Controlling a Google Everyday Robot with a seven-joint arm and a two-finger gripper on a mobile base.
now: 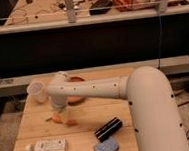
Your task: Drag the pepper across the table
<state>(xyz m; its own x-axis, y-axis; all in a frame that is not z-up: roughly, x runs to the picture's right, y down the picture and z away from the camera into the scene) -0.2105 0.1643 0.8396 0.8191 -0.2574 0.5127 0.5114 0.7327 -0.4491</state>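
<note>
Wooden slats formed the table (92, 118), set before a dark counter with a cluttered bench beyond it. Low over the table's left half, the gripper (60, 111) pointed straight down, its tip at or just above the orange pepper (57, 119). Whether it was spread, narrowed or closed on the pepper could not be told, since the wrist housing hid the tip. The pepper lay on the boards near the left-centre of the table with a green stem end poking out to the left. A second small orange bit (71, 123) sat just to its right, possibly part of the same thing. Judged from this, the step in hand was getting firm contact on the pepper ahead of the drag. Doing it well would mean bearing low on the pepper's body, holding it on the wood instead of lifting it, and moving slowly in a straight line across the boards so it could not roll free. Behind the gripper stood a clear plastic cup (37, 91) and an orange-brown bowl (75, 92), both near enough for the wrist to clip. Farther out lay a white bottle (49, 146) on its side, a black box (108, 129) and a blue-grey object (106, 148). The white arm (97, 90) reached in from a bulky elbow at the right, forearm level and wrist bent down.
</note>
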